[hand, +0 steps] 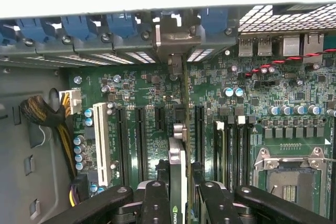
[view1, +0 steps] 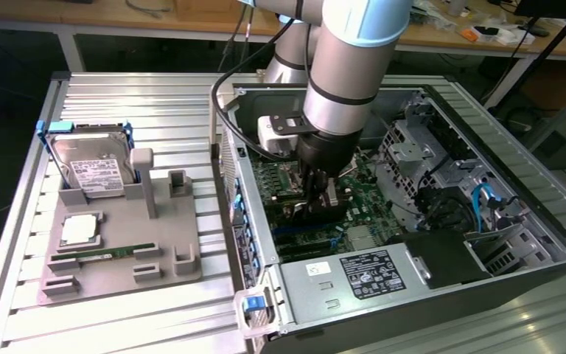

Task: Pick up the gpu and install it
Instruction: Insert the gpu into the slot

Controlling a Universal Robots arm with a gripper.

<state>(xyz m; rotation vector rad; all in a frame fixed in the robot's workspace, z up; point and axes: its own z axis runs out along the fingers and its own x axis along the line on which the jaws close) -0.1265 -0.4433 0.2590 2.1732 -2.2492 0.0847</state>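
Exterior view: the open computer case (view1: 519, 147) holds one motherboard (view1: 367, 195) and one power supply (view1: 362, 273), with the gripper (view1: 315, 210) down inside. The gray tray (view1: 116, 279) carries one hard drive (view1: 91, 166), one processor (view1: 79, 230) and one memory stick (view1: 101, 256).

Wrist view: the half-closed jaws pinch the gpu (hand: 177, 153), upright over the expansion slots.

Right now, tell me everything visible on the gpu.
The gpu is a thin dark card seen edge-on, with a silvery part along its upper edge and a silvery metal bracket at its far end. It stands on edge over the slots of the motherboard, clamped on both faces by the gripper. Whether it is fully seated cannot be told.
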